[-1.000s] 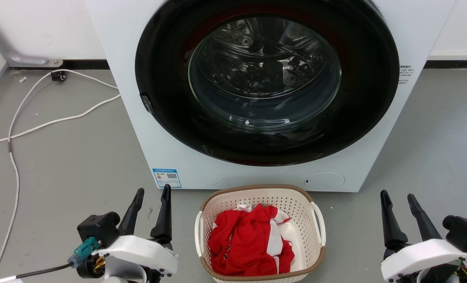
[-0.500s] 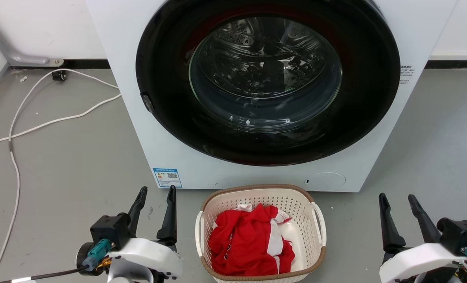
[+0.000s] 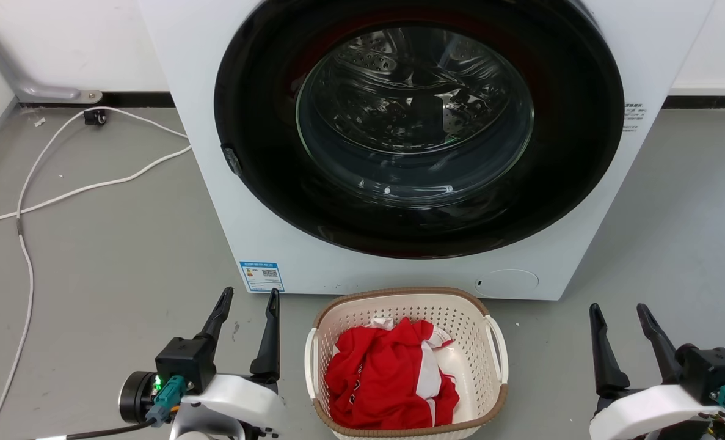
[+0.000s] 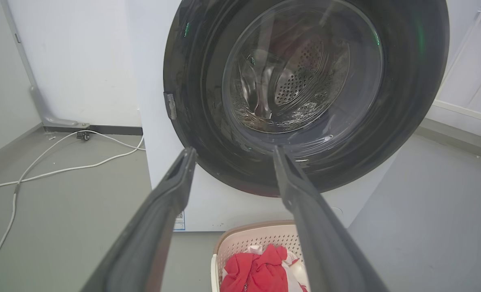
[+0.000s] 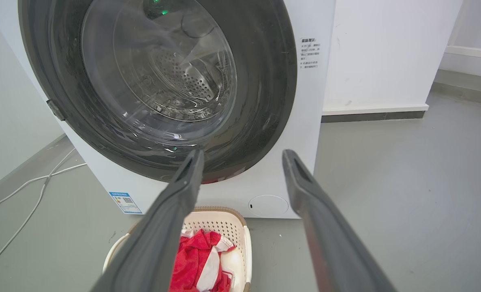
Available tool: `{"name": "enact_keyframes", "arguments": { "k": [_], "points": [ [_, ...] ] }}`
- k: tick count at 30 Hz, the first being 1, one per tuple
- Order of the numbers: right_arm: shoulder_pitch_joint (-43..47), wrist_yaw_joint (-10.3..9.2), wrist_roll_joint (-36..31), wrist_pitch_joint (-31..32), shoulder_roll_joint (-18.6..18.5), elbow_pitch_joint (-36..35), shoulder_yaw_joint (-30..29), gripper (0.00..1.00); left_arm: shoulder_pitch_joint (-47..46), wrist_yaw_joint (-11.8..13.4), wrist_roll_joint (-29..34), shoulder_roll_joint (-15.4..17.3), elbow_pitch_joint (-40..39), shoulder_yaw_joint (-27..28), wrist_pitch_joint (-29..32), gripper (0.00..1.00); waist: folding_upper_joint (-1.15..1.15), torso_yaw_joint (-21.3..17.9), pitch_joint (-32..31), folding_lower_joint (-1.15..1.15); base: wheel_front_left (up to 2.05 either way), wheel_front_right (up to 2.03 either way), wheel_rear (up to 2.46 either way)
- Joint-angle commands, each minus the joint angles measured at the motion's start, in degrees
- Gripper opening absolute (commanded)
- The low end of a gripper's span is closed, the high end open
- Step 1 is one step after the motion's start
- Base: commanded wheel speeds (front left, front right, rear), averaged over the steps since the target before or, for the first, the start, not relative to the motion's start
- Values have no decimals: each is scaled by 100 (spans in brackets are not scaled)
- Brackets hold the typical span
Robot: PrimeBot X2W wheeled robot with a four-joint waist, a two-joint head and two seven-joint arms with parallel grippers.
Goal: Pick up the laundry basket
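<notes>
Laundry room, seen from my head camera: the cream-white perforated plastic laundry basket [image 3: 460,319], rounded-rectangular with a brown woven-look rim and 2 white side handles, sits on the grey floor [image 3: 105,256]. It is close in front of the white front-loading washing machine [image 3: 313,276], below that machine's round glass door ringed in black [image 3: 258,153]. A crumpled red-and-white garment [image 3: 386,379] lies inside the basket.

In the head view my left gripper [image 3: 250,293] stands near the basket's left handle without touching it. Its 2 long dark fingers are spread apart with nothing between them. My right gripper [image 3: 618,308] is farther out on the other side, well apart from the right handle. Its fingers are also spread and empty. Both pairs of fingers point toward the washer.

In the left wrist view the left gripper [image 4: 233,150] frames the lower part of the door, and the basket [image 4: 252,243] shows at the bottom edge, partly behind 1 finger. In the right wrist view the right gripper [image 5: 243,152] points at the machine's lower front, with the basket [image 5: 220,227] low and partly behind 1 finger.

A white cable [image 3: 93,186] trails over the floor to the left of the washer. A small blue label [image 3: 261,276] marks the lower left corner of the machine's front.
</notes>
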Motion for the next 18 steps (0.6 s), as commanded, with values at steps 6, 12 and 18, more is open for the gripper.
{"name": "enact_keyframes", "arguments": {
  "k": [6,12,18],
  "points": [
    [47,-2,-147,-131,11,10,-33,100,4,-7,318,-35,-26,-25,-109,100,0,9,-6,0,0,0,0],
    [58,-2,-290,-220,12,23,-47,100,29,-10,492,-56,-1,-21,-165,100,0,11,-4,0,0,0,0],
    [67,-2,-408,-298,14,77,-41,100,54,-22,691,-83,20,-14,-227,100,0,19,1,0,0,0,0]
  ]
}}
